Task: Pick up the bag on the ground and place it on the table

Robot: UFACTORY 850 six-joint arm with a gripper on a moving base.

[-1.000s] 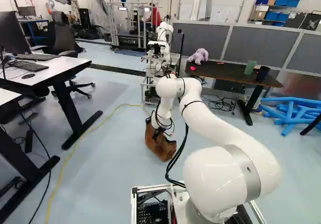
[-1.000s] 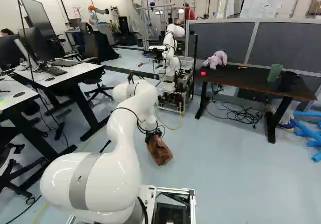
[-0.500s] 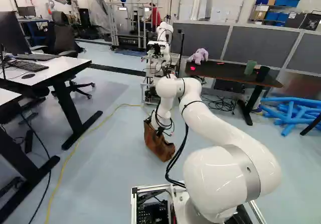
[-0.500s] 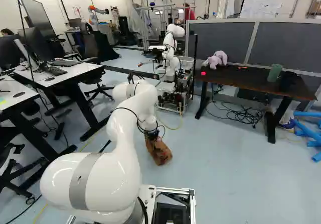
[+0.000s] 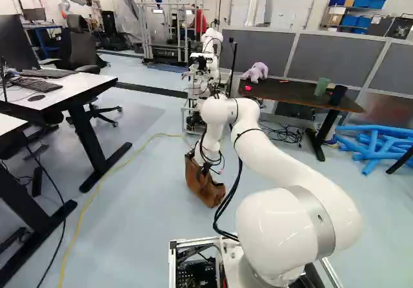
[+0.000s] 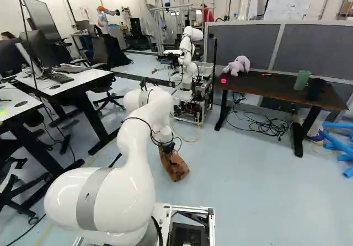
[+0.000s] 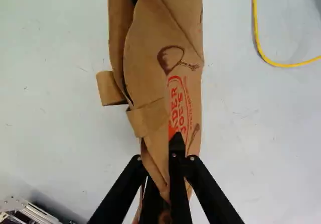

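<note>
- Gripper: fingers close in on paper near middle of bag's top; reads as a pinch on its wall, hold prob. narrow.
- Bag long axis: runs 12–6 from fingers. L base view: below gripper, slants 10 to 4 o'clock; floor contact can't tell.
- Dark table: approx. 2 o'clock from gripper, R base view, well apart. Likely target.
- Next (my est.): lift straight, bag base above table edge, then swing to 2.
- On table: plush toy nearer end, green cup + black cup farther end. Aim btwn toy & green cup.
- In way: near table edge; another robot approx. 1 o'clock, keep swing short of it.
- Risk: narrow pinch, bag may sag/tear.
</note>
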